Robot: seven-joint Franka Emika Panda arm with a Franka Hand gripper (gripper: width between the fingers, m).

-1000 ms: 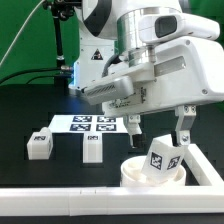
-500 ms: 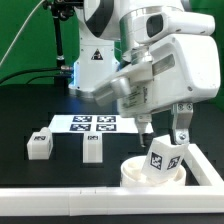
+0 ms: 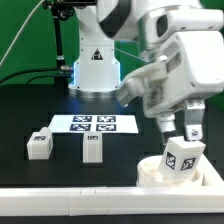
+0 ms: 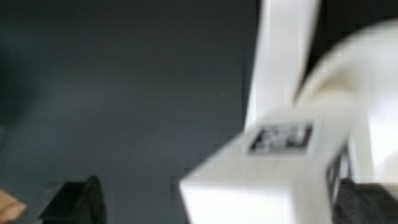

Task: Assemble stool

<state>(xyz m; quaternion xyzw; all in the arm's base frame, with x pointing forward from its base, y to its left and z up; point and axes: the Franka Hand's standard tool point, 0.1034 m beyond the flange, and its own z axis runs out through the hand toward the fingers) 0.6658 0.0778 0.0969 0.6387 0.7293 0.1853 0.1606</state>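
The round white seat disc lies at the exterior view's right, by the front rail. A blocky white leg with a marker tag stands tilted in it. My gripper hangs just above that leg with its fingers astride the leg's top. In the wrist view the leg fills most of the space between the dark fingers. A dark gap shows between that finger and the leg, so the gripper reads as open. Two more tagged legs lie on the table at the exterior view's left.
The marker board lies flat behind the loose legs. A long white border rail runs along the front edge, close to the seat. The arm's base stands at the back.
The gripper has swung toward the exterior view's right and turned. The seat disc and the leg standing in it have shifted right with it. The two loose legs have not moved.
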